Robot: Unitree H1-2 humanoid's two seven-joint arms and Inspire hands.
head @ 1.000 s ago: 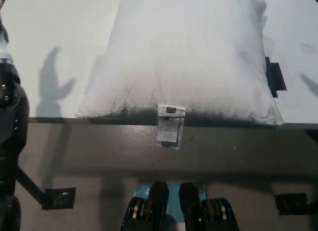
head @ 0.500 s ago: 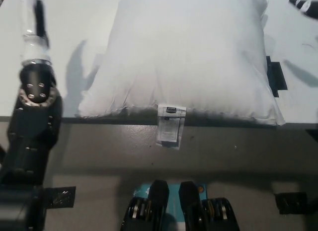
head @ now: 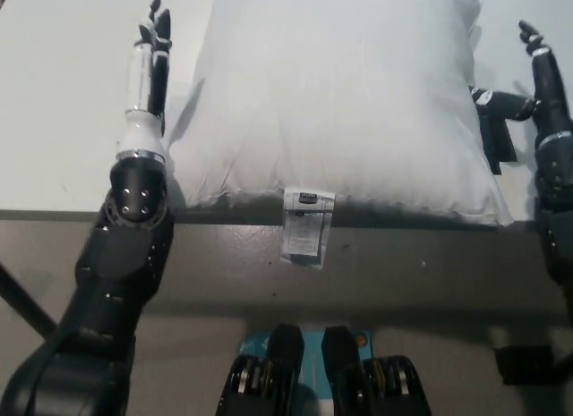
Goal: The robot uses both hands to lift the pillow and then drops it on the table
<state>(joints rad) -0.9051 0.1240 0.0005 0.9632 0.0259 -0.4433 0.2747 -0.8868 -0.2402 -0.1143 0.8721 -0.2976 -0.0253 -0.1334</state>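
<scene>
Head view: I've brought both hands up beside the pillow (head: 336, 98) lying at the table's (head: 63, 103) near edge, left hand (head: 148, 72) and right hand (head: 537, 72) flanking it, fingers open, nothing gripped.

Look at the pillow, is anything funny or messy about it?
A little. The pillow lies right at the table edge, and its tag hangs down over the front. It isn't torn or spilled. The left robot hand and right robot hand sit open beside it.
</scene>
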